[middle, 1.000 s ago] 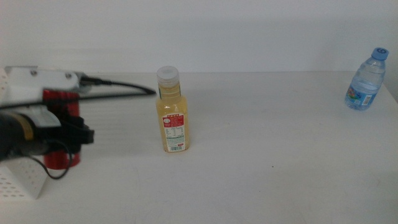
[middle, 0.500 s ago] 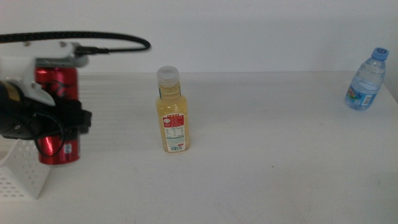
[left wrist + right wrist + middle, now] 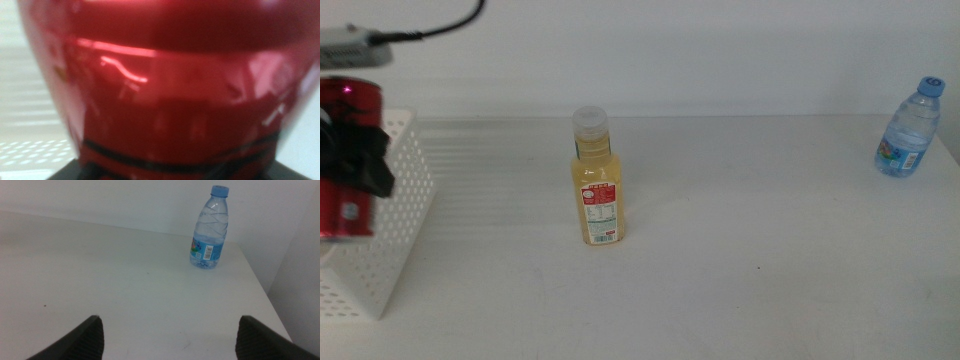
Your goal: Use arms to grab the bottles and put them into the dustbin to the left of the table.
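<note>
At the far left edge of the white worktop (image 3: 740,280), the left gripper (image 3: 360,165) clamps its fingers around the red soda can (image 3: 345,160), holding it upright in the air above the perforated white dustbin (image 3: 380,250); in the left wrist view the can (image 3: 170,85) fills almost the whole picture. The yellow-liquid bottle (image 3: 596,180) stands upright mid-worktop and the clear water bottle (image 3: 910,126) stands near the far right corner. The right gripper (image 3: 170,335) hovers low over the worktop with fingers spread wide and empty, facing the water bottle (image 3: 210,227).
</note>
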